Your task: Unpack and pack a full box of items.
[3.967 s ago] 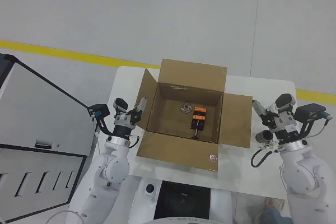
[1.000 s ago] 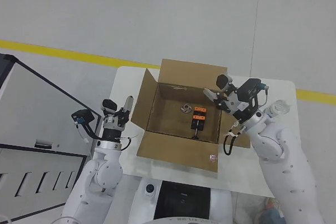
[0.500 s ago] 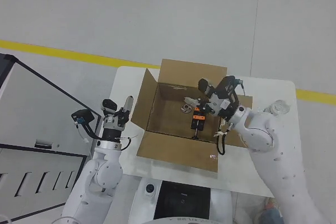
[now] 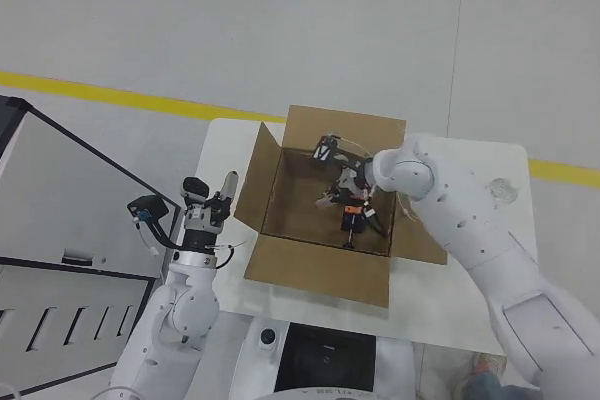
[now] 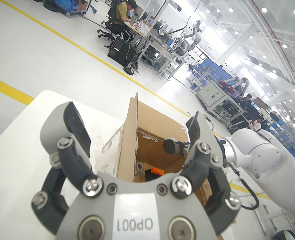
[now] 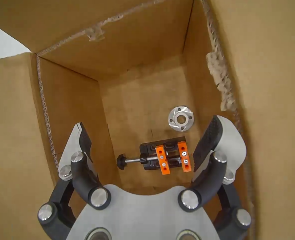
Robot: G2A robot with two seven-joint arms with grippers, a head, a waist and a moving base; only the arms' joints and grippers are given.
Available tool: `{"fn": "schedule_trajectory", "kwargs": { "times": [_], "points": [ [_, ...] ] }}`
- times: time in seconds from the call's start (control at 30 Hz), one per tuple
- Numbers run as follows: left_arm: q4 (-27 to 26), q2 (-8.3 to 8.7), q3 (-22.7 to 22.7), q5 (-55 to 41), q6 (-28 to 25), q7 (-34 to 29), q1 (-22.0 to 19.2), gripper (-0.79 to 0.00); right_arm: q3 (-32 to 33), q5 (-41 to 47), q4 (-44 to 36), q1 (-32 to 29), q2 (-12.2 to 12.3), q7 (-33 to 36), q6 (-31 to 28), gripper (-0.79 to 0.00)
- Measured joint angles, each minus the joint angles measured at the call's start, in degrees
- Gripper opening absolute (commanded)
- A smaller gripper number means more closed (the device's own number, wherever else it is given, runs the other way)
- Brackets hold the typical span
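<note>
Arms [image 4: 458, 215]: glossy white shells, black external cables [image 5: 250, 191]. Left end effector [image 5: 132, 116] and right end effector [image 6: 147, 126]: grey plate, black links, silver screws, ribbed black pads [image 6: 207, 138].

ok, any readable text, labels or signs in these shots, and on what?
"OP001", upside down, on the white sticker on the left tool.
Label on the box flap: print too small to read.
Yellow triangle sign on a cabinet in the room behind: symbol only, no legible words.
</note>
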Motion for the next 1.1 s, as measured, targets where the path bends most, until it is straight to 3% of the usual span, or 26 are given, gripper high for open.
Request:
{"fn": "schedule_trajectory", "kwargs": {
  "times": [0.2, 0.3, 0.37, 0.47, 0.53, 0.8, 0.9, 0.97, 1.1],
  "points": [
    [0.0, 0.0, 0.0, 0.0, 0.0, 0.0, 0.0, 0.0, 0.1, 0.1, -0.1, -0.1, 0.0, 0.0, 0.1, 0.0],
    [0.0, 0.0, 0.0, 0.0, 0.0, 0.0, 0.0, 0.0, -2.3, -2.6, -0.2, -0.4, -0.3, 1.5, -0.6, -0.179],
    [0.0, 0.0, 0.0, 0.0, 0.0, 0.0, 0.0, 0.0, -5.0, -4.2, 0.5, 0.5, -1.0, 3.7, -1.0, -0.348],
    [0.0, 0.0, 0.0, 0.0, 0.0, 0.0, 0.0, 0.0, -8.6, -4.6, 3.2, 3.3, -2.5, 6.8, -0.8, -0.299],
    [0.0, 0.0, 0.0, 0.0, 0.0, 0.0, 0.0, 0.0, -10.5, -4.8, 6.0, 5.3, -3.7, 7.2, -0.6, -0.329],
    [0.0, 0.0, 0.0, 0.0, 0.0, 0.0, 0.0, 0.0, -17.1, -3.8, 20.2, 12.2, -8.9, 6.8, -2.7, -0.308],
    [0.0, 0.0, 0.0, 0.0, 0.0, 0.0, 0.0, 0.0, -19.6, -4.6, 25.5, 13.8, -11.2, 5.0, -3.6, -0.299],
    [0.0, 0.0, 0.0, 0.0, 0.0, 0.0, 0.0, 0.0, -20.9, -5.7, 28.3, 14.5, -12.5, 3.0, -4.6, -0.24],
    [0.0, 0.0, 0.0, 0.0, 0.0, 0.0, 0.0, 0.0, -24.0, -10.7, 33.5, 15.6, -15.1, -4.1, -6.5, -0.215]
  ]
}}
